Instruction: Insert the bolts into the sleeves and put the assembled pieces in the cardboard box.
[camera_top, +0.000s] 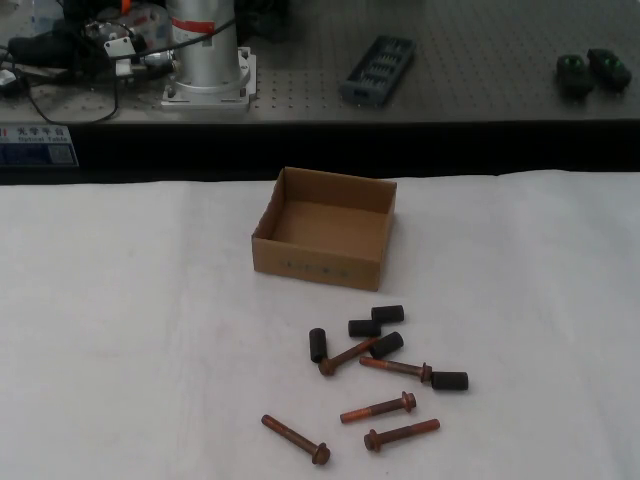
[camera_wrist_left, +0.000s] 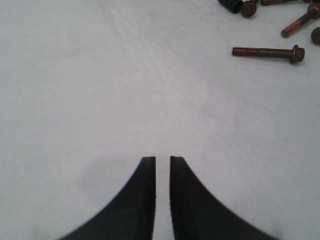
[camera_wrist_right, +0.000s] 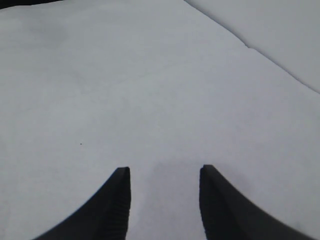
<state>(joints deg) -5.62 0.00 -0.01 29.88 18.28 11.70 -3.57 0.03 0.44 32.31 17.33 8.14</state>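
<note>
With my left end effector (camera_wrist_left: 162, 160) almost pressed together and my right end effector (camera_wrist_right: 165, 170) spread, I'd pinch this stiff, probably slippery bolt (camera_wrist_left: 267, 51) mid-shank.

Work surface: a white sheet (camera_top: 120, 330), laid flat. The box (camera_top: 322, 262) stands on it, open side up. In front of the box lie five bolts (camera_top: 378, 408) and five sleeves (camera_top: 364, 328) in one loose cluster, the sleeves mostly nearer the box and three bolts at the near side. All of them lie flat on the sheet.
</note>
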